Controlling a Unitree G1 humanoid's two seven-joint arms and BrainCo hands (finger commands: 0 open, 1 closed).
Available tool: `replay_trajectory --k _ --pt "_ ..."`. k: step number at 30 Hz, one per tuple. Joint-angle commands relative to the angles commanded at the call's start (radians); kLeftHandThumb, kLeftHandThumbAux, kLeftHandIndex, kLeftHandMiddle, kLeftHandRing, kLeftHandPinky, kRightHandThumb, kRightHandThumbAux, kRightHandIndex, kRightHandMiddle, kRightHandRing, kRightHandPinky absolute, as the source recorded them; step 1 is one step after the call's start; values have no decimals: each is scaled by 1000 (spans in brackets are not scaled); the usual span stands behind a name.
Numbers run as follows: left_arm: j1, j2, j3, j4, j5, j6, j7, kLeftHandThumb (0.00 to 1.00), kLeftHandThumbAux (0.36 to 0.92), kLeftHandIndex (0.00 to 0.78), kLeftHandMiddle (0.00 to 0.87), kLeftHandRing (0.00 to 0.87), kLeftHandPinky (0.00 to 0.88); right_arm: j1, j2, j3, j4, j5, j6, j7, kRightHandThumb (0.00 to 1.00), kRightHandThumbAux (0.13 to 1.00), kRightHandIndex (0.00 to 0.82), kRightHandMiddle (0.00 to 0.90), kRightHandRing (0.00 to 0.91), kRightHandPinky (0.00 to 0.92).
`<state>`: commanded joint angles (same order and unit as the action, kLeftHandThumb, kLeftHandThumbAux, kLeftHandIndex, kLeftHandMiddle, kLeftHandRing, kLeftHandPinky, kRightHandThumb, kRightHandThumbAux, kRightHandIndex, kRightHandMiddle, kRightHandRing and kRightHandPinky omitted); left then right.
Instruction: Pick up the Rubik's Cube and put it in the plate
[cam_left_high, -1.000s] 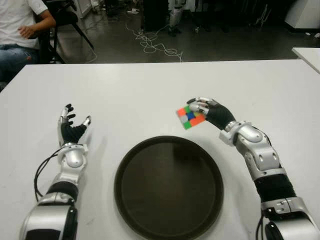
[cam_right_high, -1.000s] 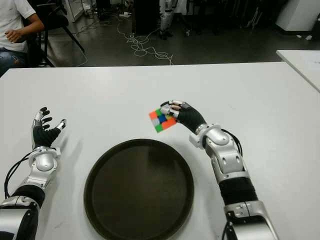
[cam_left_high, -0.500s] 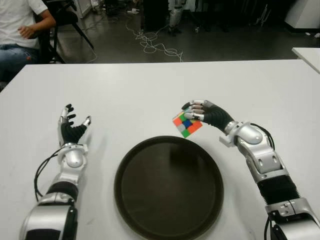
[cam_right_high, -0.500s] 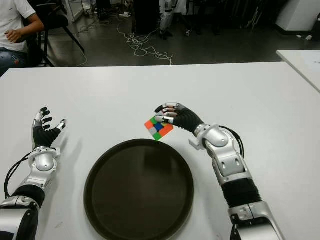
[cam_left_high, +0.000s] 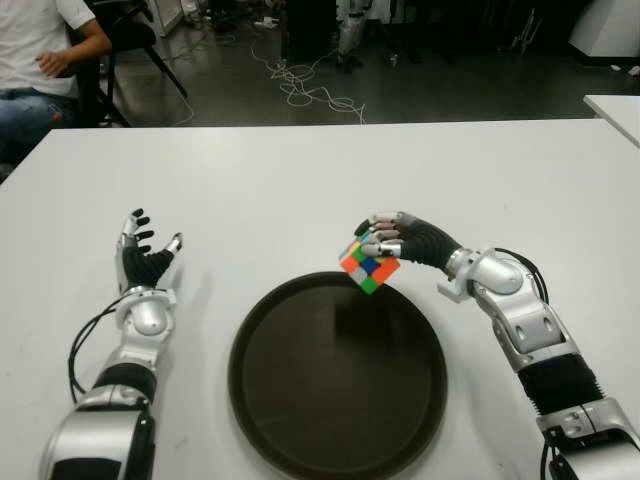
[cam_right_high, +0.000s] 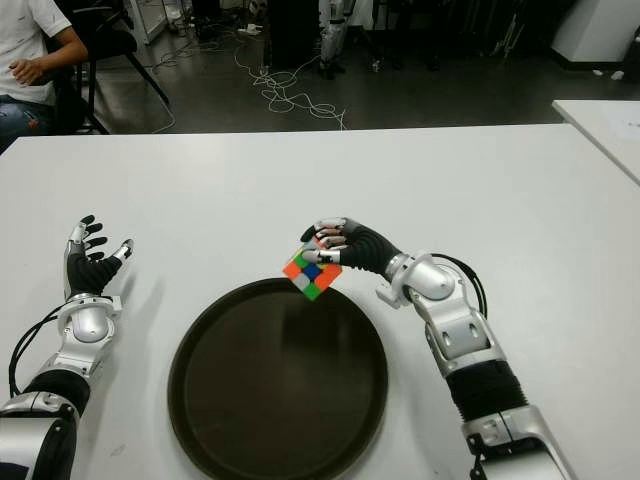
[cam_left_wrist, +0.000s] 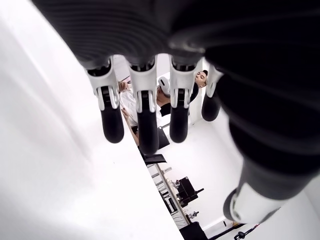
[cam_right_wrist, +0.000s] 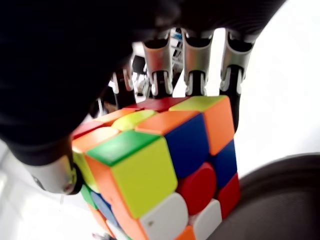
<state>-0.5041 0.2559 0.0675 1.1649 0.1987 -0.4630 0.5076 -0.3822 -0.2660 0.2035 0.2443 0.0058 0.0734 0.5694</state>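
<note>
Rubik's Cube (cam_left_high: 368, 266): held off the table, tilted corner-down, over the far rim of the plate on its right half; orange, blue, green and white stickers face the head camera. No contact with the plate can be seen.
Right hand (cam_left_high: 400, 244): at work, reaching in from the plate's right side, fingers curled over the cube's top and the thumb against its opposite side, so the cube is clamped between them. In the right wrist view the fingers (cam_right_wrist: 194, 70) run down behind the cube and the plate's dark rim shows at one corner of the picture.
Plate (cam_left_high: 262, 400): round, dark brown, shallow, lying flat on the table; nothing lies in it.
Left hand (cam_left_high: 145, 262): idle, well to the left of the plate, palm up with fingers spread and straight, holding nothing; the left wrist view shows the fingers (cam_left_wrist: 146, 120) parted with the white tabletop and the room beyond them.
Table (cam_left_high: 300, 190): white, carrying the plate; its bare surface extends beyond the plate to the far edge.
Second table (cam_left_high: 615, 108): white corner visible far to the right beyond the plate.
Person (cam_left_high: 40, 60): seated beyond the table's far left corner, well away from the plate, in a white shirt and jeans.
Cables (cam_left_high: 305, 90): loose pale loops on the dark floor beyond the table, straight past the plate.
</note>
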Motion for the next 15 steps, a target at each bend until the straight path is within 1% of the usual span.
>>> replay_trajectory --k 5,9,15 --pt "0 0 -1 -2 1 4 -1 157 736 106 174 182 208 2 -1 4 6 -3 -32 20 686 727 437 789 815 816" --pt "-1 1 0 -1 -1 9 -6 158 728 103 172 178 201 8 6 1 14 -3 -71 19 684 728 437 787 812 811" --pt "-1 2 -3 -1 3 12 -2 153 714 100 164 167 182 11 13 0 25 0 -106 18 682 728 436 780 805 801"
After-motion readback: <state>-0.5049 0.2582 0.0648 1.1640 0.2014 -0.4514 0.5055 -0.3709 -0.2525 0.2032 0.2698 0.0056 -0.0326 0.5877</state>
